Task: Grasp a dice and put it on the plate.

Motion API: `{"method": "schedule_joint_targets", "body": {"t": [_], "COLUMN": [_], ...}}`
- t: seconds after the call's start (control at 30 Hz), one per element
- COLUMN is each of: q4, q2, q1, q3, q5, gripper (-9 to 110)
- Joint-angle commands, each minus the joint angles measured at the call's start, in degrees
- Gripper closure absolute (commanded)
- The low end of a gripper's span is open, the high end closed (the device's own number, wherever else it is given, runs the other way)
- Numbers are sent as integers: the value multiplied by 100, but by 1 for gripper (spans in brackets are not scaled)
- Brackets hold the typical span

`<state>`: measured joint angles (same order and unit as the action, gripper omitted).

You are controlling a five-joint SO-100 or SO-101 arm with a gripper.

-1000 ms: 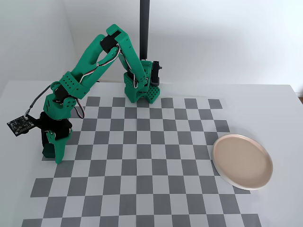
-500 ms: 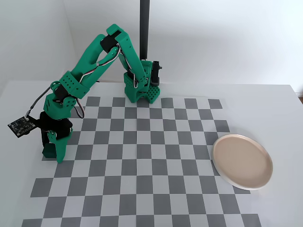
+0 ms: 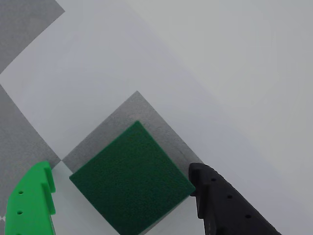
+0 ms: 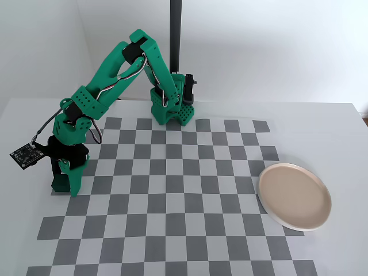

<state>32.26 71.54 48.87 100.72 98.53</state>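
The dice is a dark green plain cube on a grey square at the checker mat's left edge. It also shows in the fixed view as the dice. My gripper straddles it and is open. The bright green finger stands a small gap off the dice's left corner. The black finger is right at its right corner. In the fixed view the gripper points down at the mat and partly hides the cube. The pale pinkish plate lies empty far to the right.
The green arm's base stands at the back of the checker mat, with a dark pole behind it. A small circuit board hangs off the wrist to the left. White table surrounds the mat.
The wrist and its circuit board have shifted slightly to the right, with the fingers still low around the dice. The dice and the plate have not moved.
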Motion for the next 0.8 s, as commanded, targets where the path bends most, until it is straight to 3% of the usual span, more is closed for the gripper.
{"method": "schedule_joint_targets", "body": {"t": [0.0,0.77], "q4": [105,290], "q2": [167,299], "q1": [-114,-211], "q3": [-229,-220], "q5": [70,70], "gripper": [79,86]}}
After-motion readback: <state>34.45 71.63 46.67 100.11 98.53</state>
